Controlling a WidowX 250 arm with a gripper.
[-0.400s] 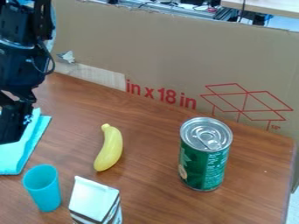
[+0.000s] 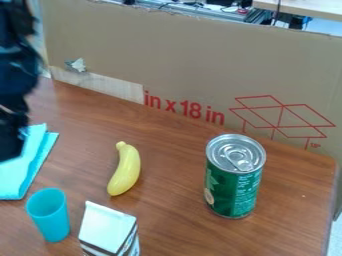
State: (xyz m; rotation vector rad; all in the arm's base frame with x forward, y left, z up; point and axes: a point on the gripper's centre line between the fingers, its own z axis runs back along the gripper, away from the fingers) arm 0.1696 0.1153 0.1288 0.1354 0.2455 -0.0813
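Nearest, at the lower edge of the camera view, a white carton with dark stripes and a slanted top is seen, cut off by the edge. Just beside it, to the left in the view, a small turquoise cup is placed with its open mouth upward. Farther to the right, well apart from both, a green cylindrical can with a silver metal lid and a pull tab is stood upright on the brown wood-grained tabletop. Between the cup and the can, a little farther back than the carton, a curved yellow banana is laid, its narrow tip pointed away. At the left edge, beyond the cup, a folded light turquoise cloth is laid flat, partly cut off by the view and partly covered by the black two-finger gripper. The cloth is the thing nearest to the gripper in the view; whether it is touched cannot be told. Nor can it be told whether the pincer is apart, together or clamped on something. Above it, the black robot arm is seen blurred along the left edge. Behind the tabletop, a tall brown cardboard panel is stood, marked with red lettering and a red line drawing of a box. Beyond it, a pale desk and dark cables are seen.
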